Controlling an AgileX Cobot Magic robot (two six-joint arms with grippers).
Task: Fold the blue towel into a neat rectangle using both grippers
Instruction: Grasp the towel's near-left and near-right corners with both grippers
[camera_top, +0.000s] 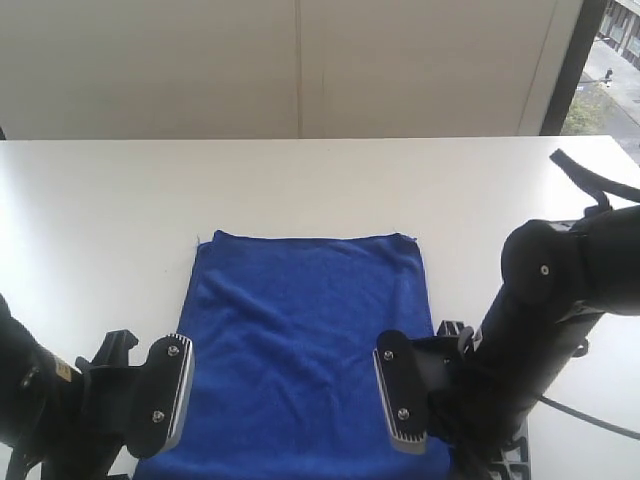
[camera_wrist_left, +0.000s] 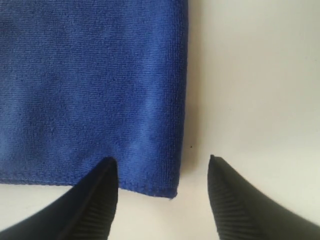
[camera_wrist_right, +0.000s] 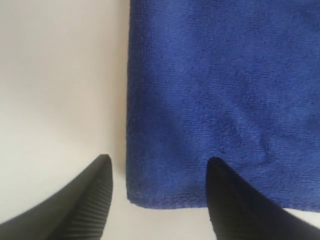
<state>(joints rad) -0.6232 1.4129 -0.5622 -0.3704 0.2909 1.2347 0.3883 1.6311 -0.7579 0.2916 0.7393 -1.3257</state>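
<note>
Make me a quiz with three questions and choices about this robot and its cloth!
1. Where does the blue towel lie? A: on the table. B: on the floor. C: in a basket.
2. What colour is the table? A: green. B: white. C: red.
3. How do the left gripper and right gripper stand? A: shut on the towel. B: open. C: shut and empty.
Answers: 1 A, bare table shows around the towel. 2 B, the top is plain white. 3 B, each wrist view shows the fingers wide apart and the towel lying flat.
</note>
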